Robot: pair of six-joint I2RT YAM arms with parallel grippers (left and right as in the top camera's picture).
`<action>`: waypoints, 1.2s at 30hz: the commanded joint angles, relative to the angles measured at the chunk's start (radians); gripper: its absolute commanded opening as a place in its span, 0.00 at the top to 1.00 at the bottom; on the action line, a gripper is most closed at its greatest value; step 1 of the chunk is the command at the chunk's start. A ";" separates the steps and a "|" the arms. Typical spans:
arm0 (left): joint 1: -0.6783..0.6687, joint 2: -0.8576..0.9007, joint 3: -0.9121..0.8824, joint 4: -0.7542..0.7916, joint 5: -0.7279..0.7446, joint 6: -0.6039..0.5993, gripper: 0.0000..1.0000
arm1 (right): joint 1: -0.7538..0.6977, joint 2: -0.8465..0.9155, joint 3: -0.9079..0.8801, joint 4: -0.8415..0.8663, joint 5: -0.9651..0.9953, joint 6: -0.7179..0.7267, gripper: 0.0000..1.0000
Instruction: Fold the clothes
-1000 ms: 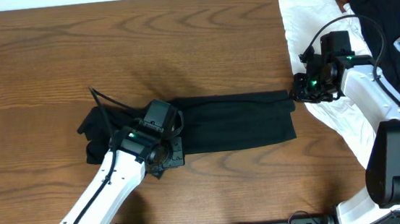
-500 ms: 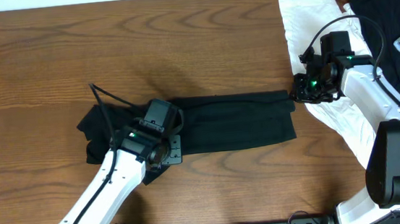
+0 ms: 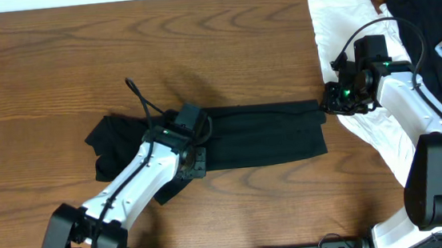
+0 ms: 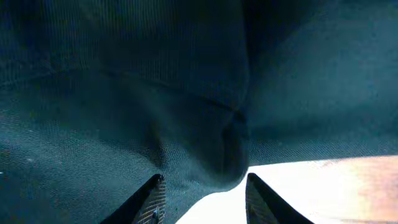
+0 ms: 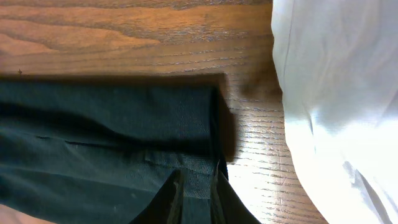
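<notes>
The wooden table [image 3: 55, 58] fills the overhead view. The black garment [image 3: 262, 132] lies flat on it as a long band stretched between the two grippers. Its right end is squared off, and its left end is bunched into a crumpled lump beyond the left arm.

A white cloth [image 3: 340, 17] is spread on the table just outside the right gripper's fingers. The right arm lies across it, and a pile of dark clothes [image 3: 411, 3] sits on its far corner, well apart from both grippers.

The right gripper [image 3: 327, 102] sits at the garment's right end. In the right wrist view its fingers [image 5: 171, 196] stand close together, with nothing pinched between them. The cloth [image 5: 106, 124] runs away from the fingertips in smooth layers with one stitched seam. Bare wood [image 5: 124, 37] shows beyond the garment's far edge, and the white cloth [image 5: 336, 93] lies to one side, apart from the hem.

The left gripper [image 3: 190, 160] presses down near the garment's left part, and the arm hides the fabric beneath it. In the left wrist view the fingers [image 4: 152, 199] are spread apart and clamp nothing. A rounded fold of the dark fabric [image 4: 230, 162] bulges into the gap just ahead of the tips. Fabric [image 4: 124, 93] fills nearly all of that view, with a strip of lit table [image 4: 323, 186] beside the outer finger. A thin black cable [image 3: 140, 99] loops up from the left wrist.
</notes>
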 commanded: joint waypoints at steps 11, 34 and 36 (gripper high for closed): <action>-0.002 0.008 0.003 -0.238 -0.035 -0.070 0.59 | -0.007 -0.018 0.000 -0.008 0.003 -0.023 0.85; -0.001 0.008 -0.063 -0.245 -0.249 -0.263 0.14 | -0.007 -0.018 0.000 0.004 0.003 -0.056 0.85; -0.001 0.008 -0.064 -0.243 -0.223 -0.362 0.12 | -0.007 -0.018 0.000 0.003 0.003 -0.056 0.85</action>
